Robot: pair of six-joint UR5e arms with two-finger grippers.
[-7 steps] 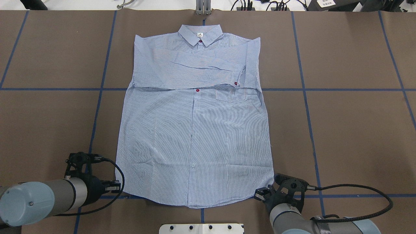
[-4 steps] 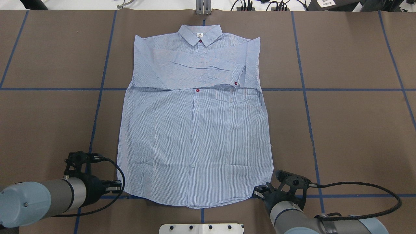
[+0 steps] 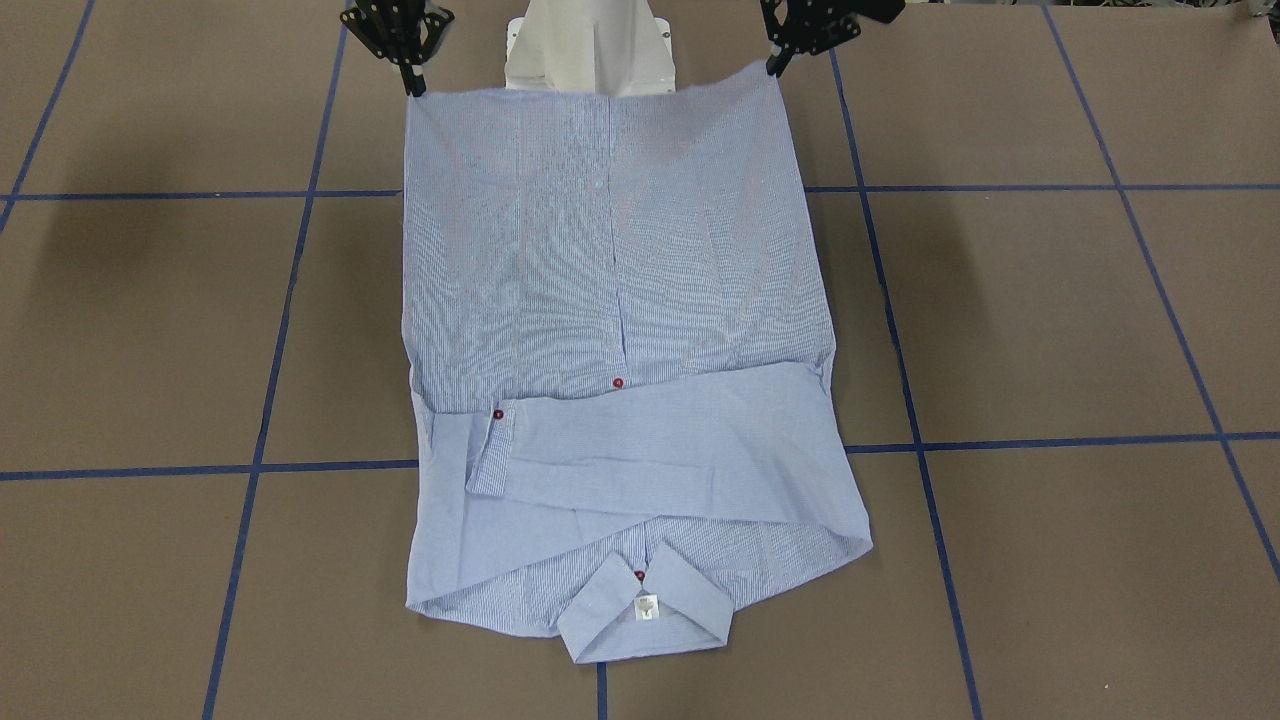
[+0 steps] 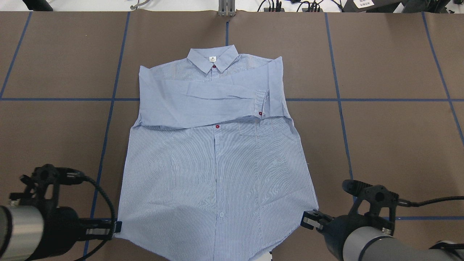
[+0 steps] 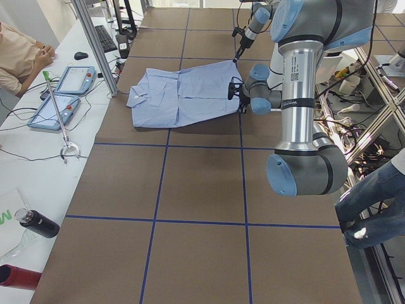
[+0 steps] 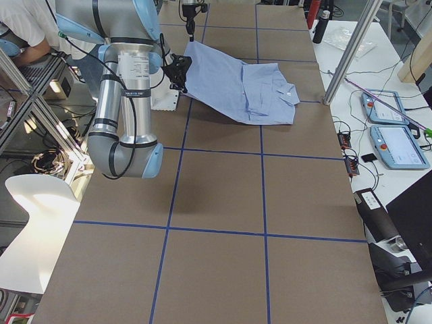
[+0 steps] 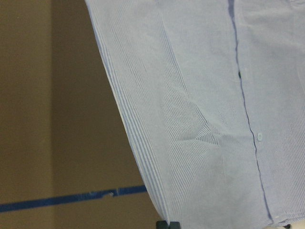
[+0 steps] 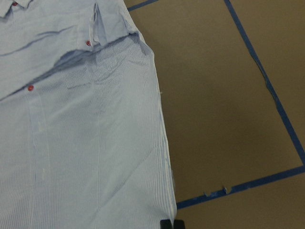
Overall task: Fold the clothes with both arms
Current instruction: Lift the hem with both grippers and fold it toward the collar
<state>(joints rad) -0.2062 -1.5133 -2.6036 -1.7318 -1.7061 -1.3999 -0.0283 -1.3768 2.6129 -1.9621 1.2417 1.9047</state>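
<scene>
The left end effector (image 4: 115, 227) and the right end effector (image 4: 305, 219) each clench one hem corner of the light blue striped button-up shirt (image 4: 214, 163). The hem is held up, and the collar end lies on the brown table (image 4: 391, 137)

Table: we see a flat brown tabletop (image 4: 398, 145) gridded with blue tape lines (image 4: 362, 99).
Side bench: we see two blue-framed tablets (image 5: 74, 80) on a white bench (image 5: 25, 158).

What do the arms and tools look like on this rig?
Both alike. The left arm and right arm are silver-grey tubes with light blue joint caps, each with a small white printed label. A black braided cable loops to each wrist. The left tool and right tool are black, with a pale plate near the tip.
</scene>
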